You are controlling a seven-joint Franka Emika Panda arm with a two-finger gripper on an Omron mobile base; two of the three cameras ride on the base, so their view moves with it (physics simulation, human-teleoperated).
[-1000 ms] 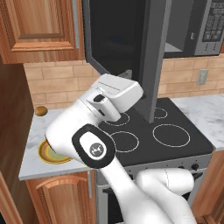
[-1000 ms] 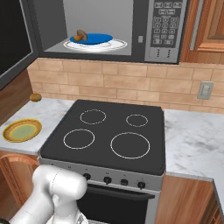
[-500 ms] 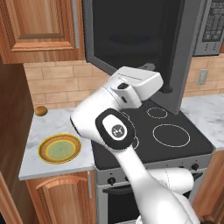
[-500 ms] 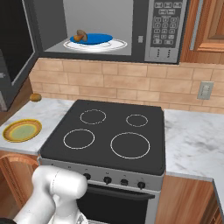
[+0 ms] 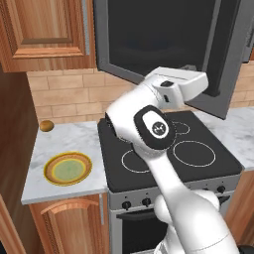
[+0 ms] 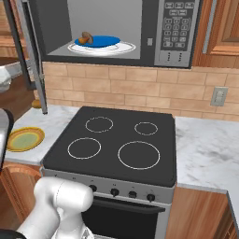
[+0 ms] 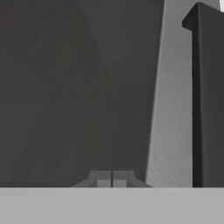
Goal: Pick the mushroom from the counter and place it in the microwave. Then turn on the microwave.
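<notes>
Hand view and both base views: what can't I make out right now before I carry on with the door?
- Gripper, hand view: shut fingertips face the microwave door; whether they touch it cannot be told.
- Door handle, hand view: cut off by the right edge.
- Mushroom, right base view: on the plate inside; too small for detail.
- Keypad, right base view: labels too small to read.
</notes>
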